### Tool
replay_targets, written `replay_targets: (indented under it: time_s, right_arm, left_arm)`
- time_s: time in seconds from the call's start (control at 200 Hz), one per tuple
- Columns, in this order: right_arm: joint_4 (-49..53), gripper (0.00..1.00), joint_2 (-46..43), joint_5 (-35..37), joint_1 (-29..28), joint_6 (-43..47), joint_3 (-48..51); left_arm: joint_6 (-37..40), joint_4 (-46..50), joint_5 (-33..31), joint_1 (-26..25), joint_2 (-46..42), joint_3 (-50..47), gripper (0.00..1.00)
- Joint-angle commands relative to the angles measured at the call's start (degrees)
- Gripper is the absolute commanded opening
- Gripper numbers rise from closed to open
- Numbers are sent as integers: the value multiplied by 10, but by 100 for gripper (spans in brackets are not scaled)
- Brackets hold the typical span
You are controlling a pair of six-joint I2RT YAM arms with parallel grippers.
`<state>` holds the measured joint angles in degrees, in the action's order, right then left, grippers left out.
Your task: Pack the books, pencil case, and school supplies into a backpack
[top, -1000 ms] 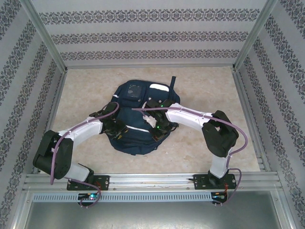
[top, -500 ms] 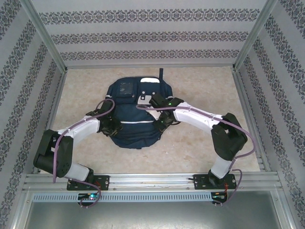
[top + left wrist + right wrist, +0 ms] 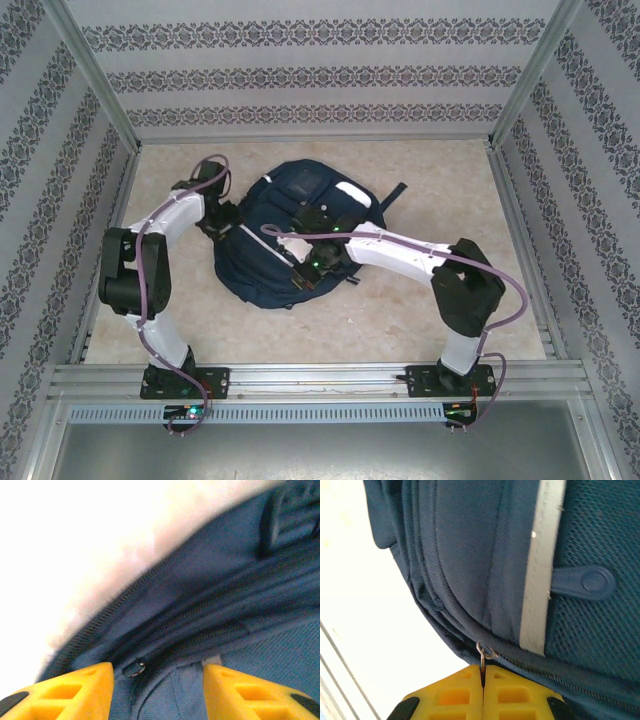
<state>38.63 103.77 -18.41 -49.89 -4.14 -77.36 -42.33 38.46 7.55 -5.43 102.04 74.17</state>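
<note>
Pinching backpack (image 3: pixel 470 555) zip pull (image 3: pixel 485 653) w/ R gripper (image 3: pixel 482 674); L gripper (image 3: pixel 157 675) straddles zipper (image 3: pixel 200 615).

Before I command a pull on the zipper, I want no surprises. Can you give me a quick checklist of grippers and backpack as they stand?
1. Right gripper clamped on the zipper pull: ok, fingers closed on its ring.
2. Left gripper bracing the backpack: not ok, jaws stand apart over the fabric with nothing pinched.
3. Backpack lying on the table: ok.
4. Zipper closed all the way round: cannot tell.
5. Items packed inside: cannot tell, interior hidden.
</note>
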Motion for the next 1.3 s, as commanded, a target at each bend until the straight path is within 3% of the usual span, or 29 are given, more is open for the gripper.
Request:
replay_targets:
  time_s: [0.0, 0.2, 0.425, 0.575, 0.784, 1.049, 1.299]
  right_arm:
    - [-14, 0, 18, -27, -6, -53, -28]
    - [-47, 0, 8, -47, -8, -56, -17]
    - [-73, 0, 5, -70, -15, -59, 9]
    - [-80, 0, 15, -76, -21, -63, 3]
    - [-89, 0, 16, -77, -27, -71, 5]
    - [-106, 0, 16, -81, -30, -81, 15]
    - [-112, 0, 15, -82, -31, -87, 21]
  left_arm:
    - [34, 88, -20, 7, -31, 20, 52]
    - [-3, 105, 25, -2, -140, -100, 54]
    - [-134, 38, 72, -81, -183, -185, 55]
    - [-189, 14, 69, -117, -172, -190, 55]
    - [-215, 12, 65, -125, -174, -186, 55]
    - [-244, 67, 11, -145, -215, -164, 53]
    - [-308, 40, -25, -195, -216, -180, 53]
